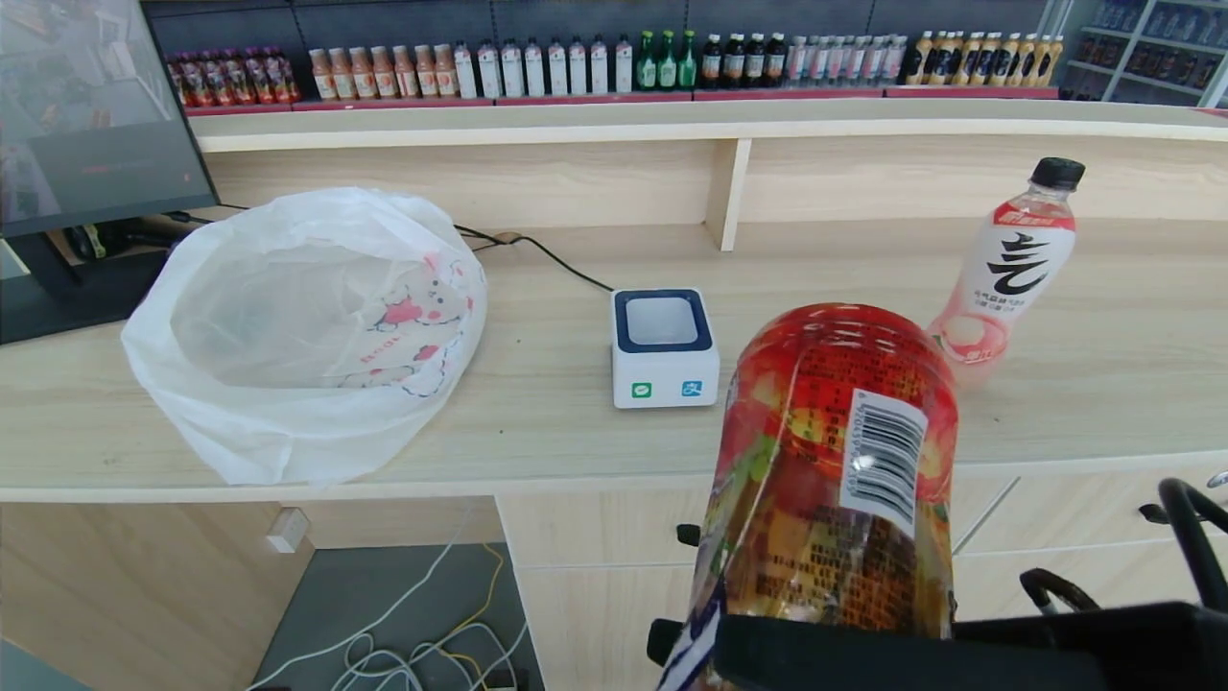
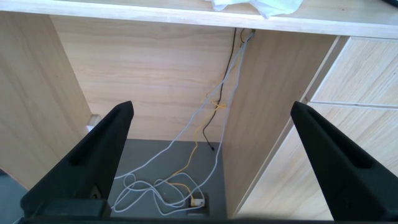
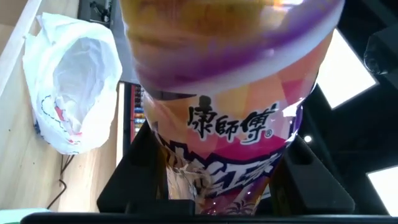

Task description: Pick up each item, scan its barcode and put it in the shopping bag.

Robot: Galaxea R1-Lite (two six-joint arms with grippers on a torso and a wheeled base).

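Note:
A large drink bottle with a red and orange label is held tilted in front of the counter's edge, its barcode facing up toward the head camera. My right gripper is shut on its lower end; the right wrist view shows the bottle squeezed between the gripper's black fingers. The white scanner sits on the counter just left of the bottle. The white shopping bag lies open farther left. A peach drink bottle stands at the right. My left gripper hangs open in front of the counter, holding nothing.
A monitor stands at the counter's back left, with a cable running to the scanner. A raised wooden shelf lines the back. Loose cables lie on the floor under the counter. Drink shelves fill the background.

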